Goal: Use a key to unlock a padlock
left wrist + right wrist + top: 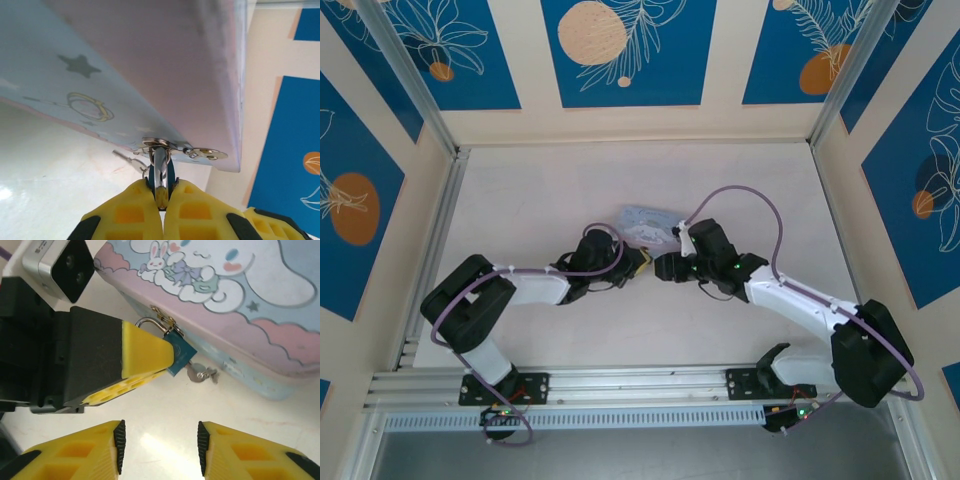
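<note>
Table (520,200): white and flat, reached over by both arms from the near edge toward the middle.
Box (650,222): pale blue tin with cartoon print, lying about midway between the left and right edges, a little nearer the far edge than the near one, with its front side turned toward the grippers.
Hasp (207,153): small silvery plate on the front side of the box, with the shackle (149,321) threaded through it.
Padlock (181,353): blue-teal body, hanging from the hasp at the front of the box, near mid-table; tilted, with the lower end pointing away from the box wall. Cannot tell whether locked.
Key (200,374): tiny and silvery, just under the lower end of the padlock and touching it, close to the box wall and low over the table. Cannot tell whether seated in the keyhole.
Left gripper (162,192): clenched on the padlock, with yellow fingers (135,210) pressed together around the shackle. In the left wrist view, a thin chrome loop rising from between the pads to the hasp, with the key just beside it.
Right gripper (160,440): released, with yellow fingers (240,450) spread and nothing between them. Facing padlock and key from the near side, apart from both. In the top view, almost tip to tip with the left gripper, just in front of the box.
</note>
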Robot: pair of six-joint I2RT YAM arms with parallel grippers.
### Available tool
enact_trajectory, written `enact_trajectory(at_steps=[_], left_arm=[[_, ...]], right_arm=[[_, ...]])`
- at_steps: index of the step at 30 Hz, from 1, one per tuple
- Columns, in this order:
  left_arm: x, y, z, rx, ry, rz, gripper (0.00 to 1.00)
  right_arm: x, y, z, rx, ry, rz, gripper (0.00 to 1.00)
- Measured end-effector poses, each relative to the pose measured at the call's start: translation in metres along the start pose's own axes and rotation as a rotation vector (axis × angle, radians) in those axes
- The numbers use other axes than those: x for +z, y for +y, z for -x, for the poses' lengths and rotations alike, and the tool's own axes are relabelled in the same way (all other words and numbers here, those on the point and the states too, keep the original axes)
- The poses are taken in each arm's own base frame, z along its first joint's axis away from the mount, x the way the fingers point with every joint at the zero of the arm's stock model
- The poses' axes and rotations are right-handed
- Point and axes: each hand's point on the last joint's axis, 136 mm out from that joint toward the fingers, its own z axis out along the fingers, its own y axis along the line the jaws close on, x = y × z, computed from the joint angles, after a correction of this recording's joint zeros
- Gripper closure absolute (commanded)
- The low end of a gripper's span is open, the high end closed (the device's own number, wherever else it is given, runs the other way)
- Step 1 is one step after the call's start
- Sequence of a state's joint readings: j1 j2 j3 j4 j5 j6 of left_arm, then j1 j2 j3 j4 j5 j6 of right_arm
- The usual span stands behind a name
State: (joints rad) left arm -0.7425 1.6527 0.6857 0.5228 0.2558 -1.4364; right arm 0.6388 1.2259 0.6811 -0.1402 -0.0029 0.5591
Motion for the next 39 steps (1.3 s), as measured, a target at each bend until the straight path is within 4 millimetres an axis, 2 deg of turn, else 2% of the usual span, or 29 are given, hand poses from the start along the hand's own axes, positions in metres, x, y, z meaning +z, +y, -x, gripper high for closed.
enact_trajectory(at_steps=[6, 17, 18, 22, 25, 29, 32, 36, 39], left_arm=[[-0.003, 0.021, -0.004, 0.056, 0.018, 0.092, 1.00], [-0.009, 0.032, -0.013, 0.145, 0.069, 0.141, 1.00], [-0.010, 0.032, -0.014, 0.152, 0.071, 0.142, 0.95], [-0.020, 0.030, -0.016, 0.194, 0.073, 0.136, 0.51], [-0.032, 0.025, -0.018, 0.214, 0.069, 0.123, 0.32], [-0.046, 0.012, -0.019, 0.243, 0.055, 0.097, 0.18], [-0.056, 0.005, -0.016, 0.267, 0.039, 0.092, 0.11], [-0.066, 0.000, -0.009, 0.282, 0.015, 0.105, 0.06], [-0.075, -0.005, 0.003, 0.291, -0.018, 0.116, 0.04]], right_arm=[[0.011, -0.008, -0.020, 0.159, 0.018, 0.033, 0.55], [0.039, -0.017, -0.014, 0.308, 0.009, 0.041, 0.55], [0.040, -0.019, -0.012, 0.315, 0.005, 0.038, 0.56], [0.042, -0.035, 0.004, 0.357, -0.026, 0.016, 0.56], [0.042, -0.046, 0.025, 0.387, -0.064, 0.004, 0.56], [0.044, -0.050, 0.059, 0.399, -0.101, 0.028, 0.56], [0.047, -0.045, 0.077, 0.381, -0.110, 0.065, 0.56], [0.048, -0.037, 0.078, 0.353, -0.097, 0.101, 0.56], [0.047, -0.035, 0.067, 0.325, -0.086, 0.113, 0.56]])
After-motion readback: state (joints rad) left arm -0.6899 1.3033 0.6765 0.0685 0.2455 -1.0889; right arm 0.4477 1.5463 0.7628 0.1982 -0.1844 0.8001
